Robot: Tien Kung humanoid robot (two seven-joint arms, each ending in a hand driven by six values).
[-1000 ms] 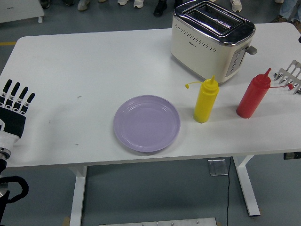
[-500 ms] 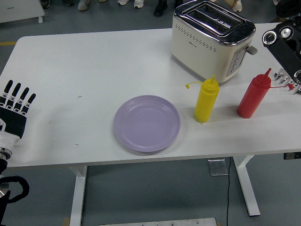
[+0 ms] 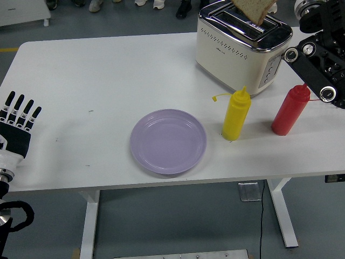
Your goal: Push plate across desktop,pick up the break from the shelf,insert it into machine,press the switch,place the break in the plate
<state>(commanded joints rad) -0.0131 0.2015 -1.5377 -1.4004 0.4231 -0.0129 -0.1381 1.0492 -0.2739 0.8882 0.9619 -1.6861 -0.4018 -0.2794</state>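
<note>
The bread (image 3: 252, 9) is over the toaster (image 3: 242, 46), not in yet. I cannot tell how the right hand grips. The plate (image 3: 168, 141) waits empty.

Lab: grey floor, onlookers' shoes (image 3: 159, 4)

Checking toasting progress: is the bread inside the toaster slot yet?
Not yet. The bread slice hangs above the toaster, its lower corner just over the slots.
</note>
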